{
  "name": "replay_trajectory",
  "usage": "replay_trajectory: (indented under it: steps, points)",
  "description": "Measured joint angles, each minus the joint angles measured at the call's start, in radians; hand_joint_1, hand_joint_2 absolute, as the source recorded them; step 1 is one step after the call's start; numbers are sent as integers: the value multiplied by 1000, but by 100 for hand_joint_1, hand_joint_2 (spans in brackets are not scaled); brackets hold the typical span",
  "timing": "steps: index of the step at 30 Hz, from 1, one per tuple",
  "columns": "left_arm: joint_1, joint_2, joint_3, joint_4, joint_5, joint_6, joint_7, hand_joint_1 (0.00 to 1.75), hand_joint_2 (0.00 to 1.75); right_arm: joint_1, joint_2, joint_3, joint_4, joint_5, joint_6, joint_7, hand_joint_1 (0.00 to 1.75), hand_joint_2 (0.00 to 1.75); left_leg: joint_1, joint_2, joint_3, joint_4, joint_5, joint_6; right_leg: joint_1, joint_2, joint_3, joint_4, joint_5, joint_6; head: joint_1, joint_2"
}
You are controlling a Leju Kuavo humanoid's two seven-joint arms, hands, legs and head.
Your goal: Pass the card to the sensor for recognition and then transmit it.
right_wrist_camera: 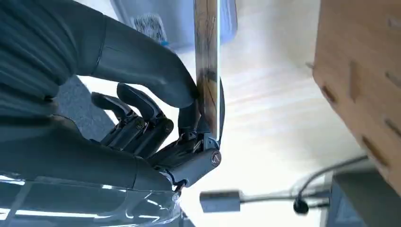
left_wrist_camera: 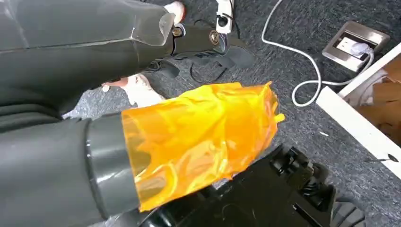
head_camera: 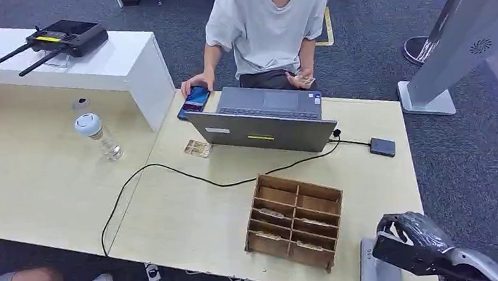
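Step in hand, by my reading: the card had been picked up and the carry to the sensor was not yet made.

Right hand (head_camera: 411,235) sat at the near right corner of the table (head_camera: 192,219), roughly 4 o'clock from the wooden organizer (head_camera: 295,220) in the head view, above a grey flat pad (head_camera: 372,272) at the table edge. Right wrist view showed the hand pinching the card (right_wrist_camera: 208,61): thick thumb (right_wrist_camera: 142,66) pressed on one face, a dark finger (right_wrist_camera: 189,118) behind the other. Card seen edge-on, standing clear of the tabletop. So: right hand grasping the card, firm-looking pinch low on the card, most of its length projecting free beyond the fingers.

The sensor (head_camera: 382,147), as I took it, was the small dark box on a cable, at about 12 o'clock from the right hand, just beside the laptop (head_camera: 265,119) at its 3 o'clock. Hand and sensor well apart.

Next move, judged: carry the card forward past the organizer's right side, turn it flat, and bring its face over the sensor without fouling the cable (head_camera: 168,173). The pinch low on the card leaves the free end to present. After that, hand it on, likely to the seated person (head_camera: 267,25) across the table.

Left hand (left_wrist_camera: 198,137) hung below table level over the carpet, wrapped in orange film; film hid the fingers, so I could not tell if clenched or released. Nothing visibly held.
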Motion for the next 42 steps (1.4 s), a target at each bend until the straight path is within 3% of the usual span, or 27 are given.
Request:
replay_trajectory:
  steps: [4,7,12,16,22,28,42]
  points:
    - [11,0,0,-17,-2,0,19,0,0,10,13,-26,-24,81,-57,-6,175,175,0,0,0,0,0,0,0,0,0,0,0,0,0,0]
    - [19,2,0,-35,-11,-1,39,0,0,21,16,-31,-53,242,-141,3,175,175,0,0,0,0,0,0,0,0,0,0,0,0,0,0]
    - [35,7,3,-69,-29,-8,64,0,0,54,17,-31,-111,438,-209,3,175,175,0,0,0,0,0,0,0,0,0,0,0,0,0,0]
    - [42,8,9,-85,-34,-11,68,0,0,71,17,-31,-135,466,-220,9,175,175,0,0,0,0,0,0,0,0,0,0,0,0,0,0]
    - [52,8,31,-100,-56,-24,68,0,0,73,3,-10,-159,677,-287,15,175,175,0,0,0,0,0,0,0,0,0,0,0,0,0,0]
    - [62,6,68,-107,-92,-50,54,0,0,47,-40,36,-182,800,-333,-1,175,175,0,0,0,0,0,0,0,0,0,0,0,0,0,0]
    - [67,-11,127,-107,-127,-76,36,0,0,-11,-99,152,-166,839,-330,-12,175,175,0,0,0,0,0,0,0,0,0,0,0,0,0,0]
